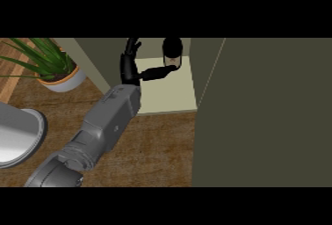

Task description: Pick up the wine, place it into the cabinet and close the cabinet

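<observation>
I am reaching my left hand (131, 66) into the open cabinet (170, 94), fingers straight and pointing up, thumb stretching sideways toward the wine (172, 52). The wine is standing inside the cabinet on its pale shelf, just beside my thumb, and I am gripping nothing. A potted plant (53, 66) is sitting on the counter left of the cabinet.

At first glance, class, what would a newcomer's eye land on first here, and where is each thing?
The grey forearm runs diagonally from lower left up to the black left hand, which reaches into the open cabinet at top centre. Just right of the hand, a dark wine bottle stands on the cabinet's pale floor. A large dark cabinet door fills the right side, and a potted plant sits at upper left.
</observation>
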### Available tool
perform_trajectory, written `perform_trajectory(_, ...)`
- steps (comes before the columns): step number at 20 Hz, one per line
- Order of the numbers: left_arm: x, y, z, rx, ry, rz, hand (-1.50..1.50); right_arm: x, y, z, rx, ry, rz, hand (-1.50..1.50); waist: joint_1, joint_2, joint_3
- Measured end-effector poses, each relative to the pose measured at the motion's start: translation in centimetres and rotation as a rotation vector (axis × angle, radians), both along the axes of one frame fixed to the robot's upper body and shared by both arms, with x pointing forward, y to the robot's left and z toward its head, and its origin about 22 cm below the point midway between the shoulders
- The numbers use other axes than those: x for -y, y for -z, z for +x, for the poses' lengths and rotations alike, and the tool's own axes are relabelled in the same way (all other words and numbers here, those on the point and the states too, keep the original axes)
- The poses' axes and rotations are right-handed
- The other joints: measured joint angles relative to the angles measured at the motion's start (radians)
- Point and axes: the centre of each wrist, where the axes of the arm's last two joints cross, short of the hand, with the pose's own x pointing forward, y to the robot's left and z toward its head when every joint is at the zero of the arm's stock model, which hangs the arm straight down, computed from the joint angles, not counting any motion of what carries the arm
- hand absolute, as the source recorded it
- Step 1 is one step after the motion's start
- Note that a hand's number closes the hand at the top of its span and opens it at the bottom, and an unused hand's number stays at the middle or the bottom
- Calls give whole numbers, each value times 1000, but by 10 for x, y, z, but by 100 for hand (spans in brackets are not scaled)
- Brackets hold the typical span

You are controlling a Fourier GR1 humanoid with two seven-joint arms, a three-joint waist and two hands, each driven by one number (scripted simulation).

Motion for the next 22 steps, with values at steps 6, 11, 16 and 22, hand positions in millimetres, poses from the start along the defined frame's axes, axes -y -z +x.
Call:
perform_trajectory(6,-1,8,-4,17,-22,-1,-150,-1,5,-2,-5,-12,5,-150,-2,0,0)
perform_trajectory(11,-2,9,-5,47,-8,-13,-150,-3,3,-2,-4,-19,10,-150,-4,0,1)
perform_trajectory(16,-3,10,-5,66,38,-36,-150,-3,5,-2,-1,-21,7,-150,-4,0,1)
perform_trajectory(22,-2,10,-5,84,96,-33,-150,-3,5,-2,-1,-21,12,-150,-2,0,-1)
